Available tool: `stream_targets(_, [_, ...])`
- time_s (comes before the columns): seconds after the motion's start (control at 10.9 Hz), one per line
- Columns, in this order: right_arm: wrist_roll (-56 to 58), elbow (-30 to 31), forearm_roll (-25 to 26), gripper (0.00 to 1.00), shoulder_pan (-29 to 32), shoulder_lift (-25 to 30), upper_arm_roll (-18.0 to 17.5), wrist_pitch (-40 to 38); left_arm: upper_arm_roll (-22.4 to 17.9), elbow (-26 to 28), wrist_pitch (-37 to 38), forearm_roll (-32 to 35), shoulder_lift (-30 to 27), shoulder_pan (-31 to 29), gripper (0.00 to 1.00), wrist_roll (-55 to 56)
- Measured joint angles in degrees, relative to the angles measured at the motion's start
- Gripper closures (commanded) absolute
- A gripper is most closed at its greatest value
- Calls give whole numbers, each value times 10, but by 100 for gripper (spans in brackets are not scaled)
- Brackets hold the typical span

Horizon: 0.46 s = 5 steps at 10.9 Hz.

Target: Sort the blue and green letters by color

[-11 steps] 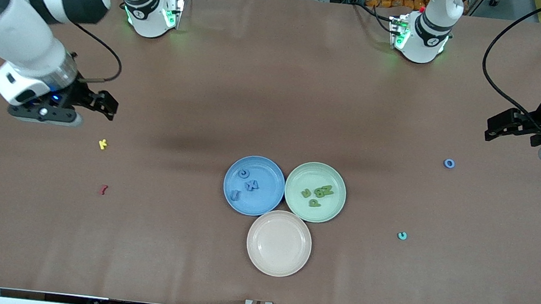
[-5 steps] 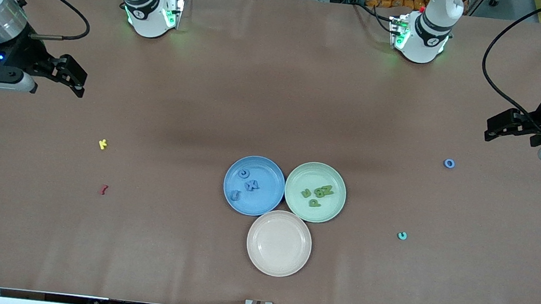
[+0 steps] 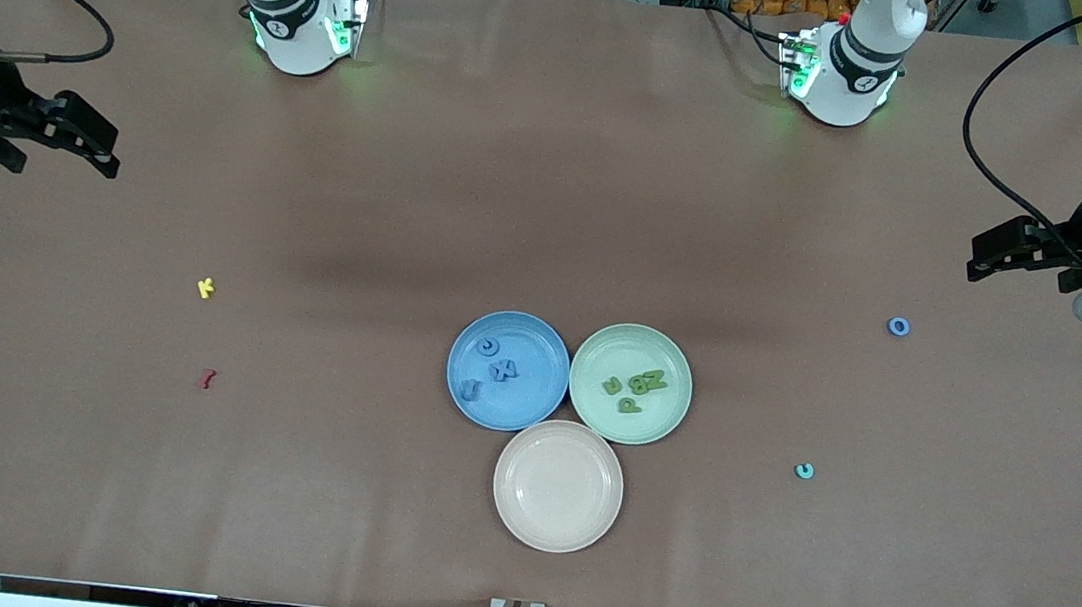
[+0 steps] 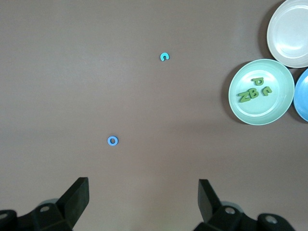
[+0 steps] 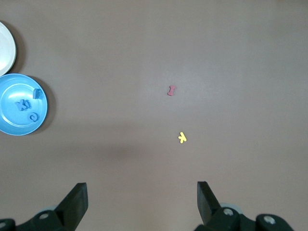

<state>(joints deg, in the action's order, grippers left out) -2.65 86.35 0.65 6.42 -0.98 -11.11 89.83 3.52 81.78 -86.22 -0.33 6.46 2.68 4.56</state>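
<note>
Resting on the table (image 3: 552, 194), three plates are counted: blue plate (image 3: 547, 344), green plate (image 3: 666, 357) and cream plate (image 3: 558, 486). Three blue letters (image 3: 494, 369) are held by the first, four green letters (image 3: 633, 386) by the second. Both the left tool (image 3: 994, 253) and right tool (image 3: 95, 146) are kept apart, empty, at the table's ends.

Plates (image 3: 504, 418) clustered; table (image 3: 552, 194) around open

- My front cam sits high, facing the arm bases, whole worktop (image 3: 552, 194) in frame.
- Left wrist cam looks straight down from well up; shares green plate (image 4: 261, 91) (image 3: 630, 383) with front.
- Right wrist cam likewise; shares blue plate (image 5: 21, 104) (image 3: 508, 370).
</note>
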Motion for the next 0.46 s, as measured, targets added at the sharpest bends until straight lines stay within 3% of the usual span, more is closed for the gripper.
stream_targets(0.46, [4, -2, 5, 0, 19, -1, 1, 3, 1, 0, 0, 0, 0, 0, 0, 0])
